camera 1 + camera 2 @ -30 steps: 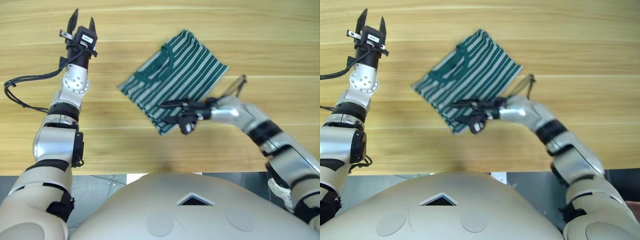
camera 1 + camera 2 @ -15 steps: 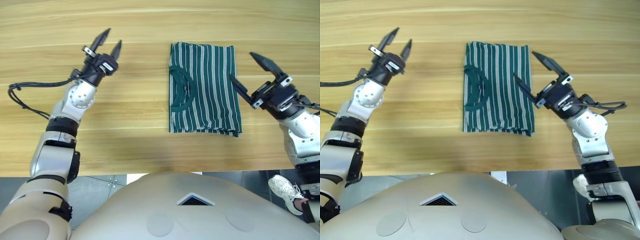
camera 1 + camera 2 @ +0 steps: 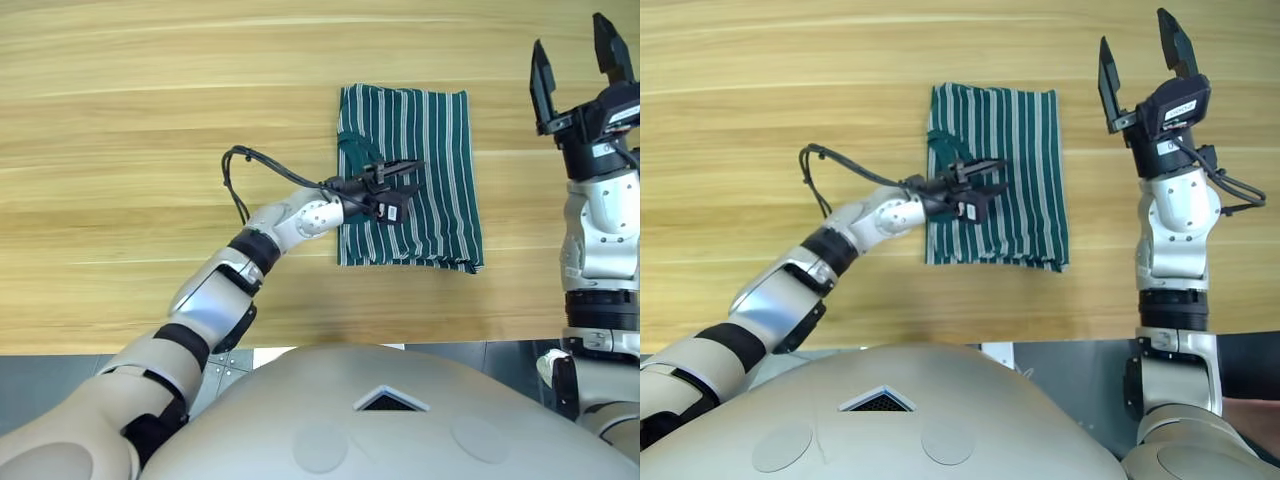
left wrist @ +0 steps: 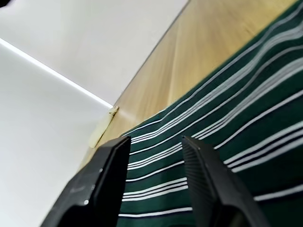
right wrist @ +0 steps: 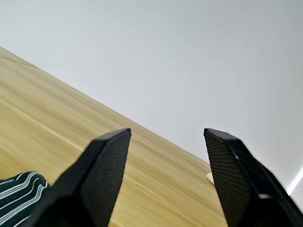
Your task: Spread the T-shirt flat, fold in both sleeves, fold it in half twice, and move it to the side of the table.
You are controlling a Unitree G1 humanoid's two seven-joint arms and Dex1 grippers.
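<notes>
The left gripper [image 3: 403, 180] has swung in from the left of the table [image 3: 140, 110] and now hovers low over the folded T-shirt [image 3: 445, 140], its fingers a little apart and holding nothing. The right gripper [image 3: 571, 45] has drawn back from the shirt's right edge and stands raised, wide open and empty. The shirt lies unmoved mid-table, its collar side under the left gripper; the folding looks finished, leaving only the move to the table's side
</notes>
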